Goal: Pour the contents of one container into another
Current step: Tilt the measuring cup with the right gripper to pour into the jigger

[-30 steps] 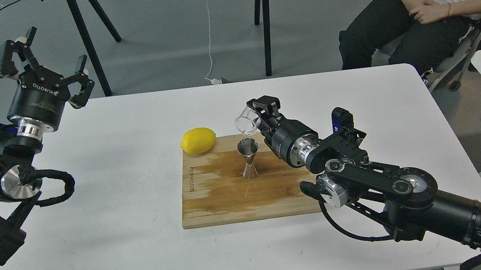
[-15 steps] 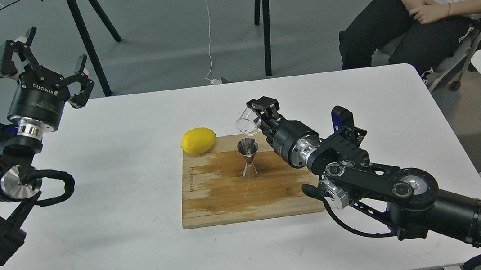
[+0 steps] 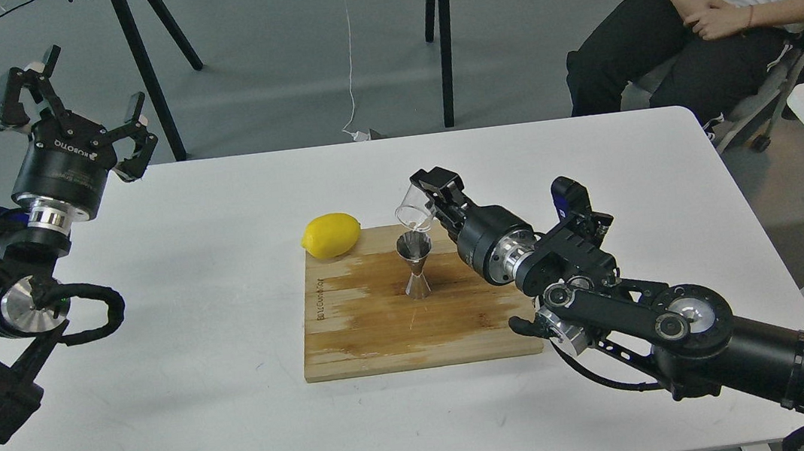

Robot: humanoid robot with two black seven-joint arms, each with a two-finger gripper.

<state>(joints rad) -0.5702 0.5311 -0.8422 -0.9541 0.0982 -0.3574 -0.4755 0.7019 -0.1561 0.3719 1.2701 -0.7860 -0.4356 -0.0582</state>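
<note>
- my right fingers (image 3: 423, 194) pinched the cup (image 3: 415, 211), tipped just above the jigger (image 3: 415, 263) on the board (image 3: 414, 330).
- left fingers (image 3: 72, 104) hung spread, idle.
- overtipping could splash past that narrow rim, or knock the jigger over.

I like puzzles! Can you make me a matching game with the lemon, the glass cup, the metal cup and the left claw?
Things:
1. lemon
2. glass cup
3. metal cup
4. left claw

Where or how:
A. standing upright in the middle of the wooden board
B. open and holding nothing
C. at the board's far left corner
D. tipped over, held in the right claw

Pairs: 1-C, 2-D, 3-A, 4-B
</note>
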